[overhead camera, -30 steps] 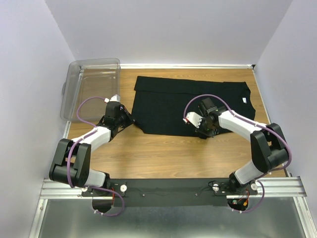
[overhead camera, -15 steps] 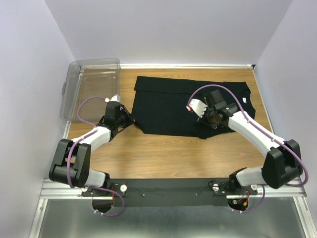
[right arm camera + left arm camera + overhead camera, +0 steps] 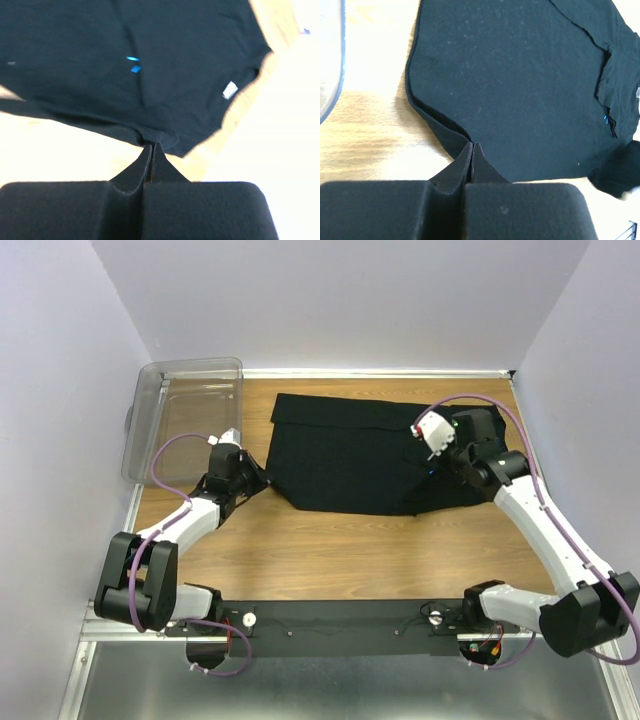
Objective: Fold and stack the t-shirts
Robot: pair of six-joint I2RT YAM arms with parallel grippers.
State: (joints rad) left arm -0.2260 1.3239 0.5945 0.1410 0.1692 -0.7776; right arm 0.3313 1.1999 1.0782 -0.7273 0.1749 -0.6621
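Fingers [image 3: 459, 169] of the left gripper [image 3: 472, 148] are pressed together on the doubled hem at the 8 o'clock corner of the black t-shirt [image 3: 340, 455], while the right gripper [image 3: 151, 149] pinches a bunched edge on the shirt's 3 o'clock side. The t-shirt lies spread on the wooden table [image 3: 330, 550], with its blue logo [image 3: 132, 64] and white neck tag [image 3: 229, 91] toward the right gripper. A clear plastic bin [image 3: 190, 362] sits at the table's 10 o'clock corner.

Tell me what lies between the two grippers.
The black t-shirt, pinched at its edges by the left gripper and right gripper, spans that stretch; top view.
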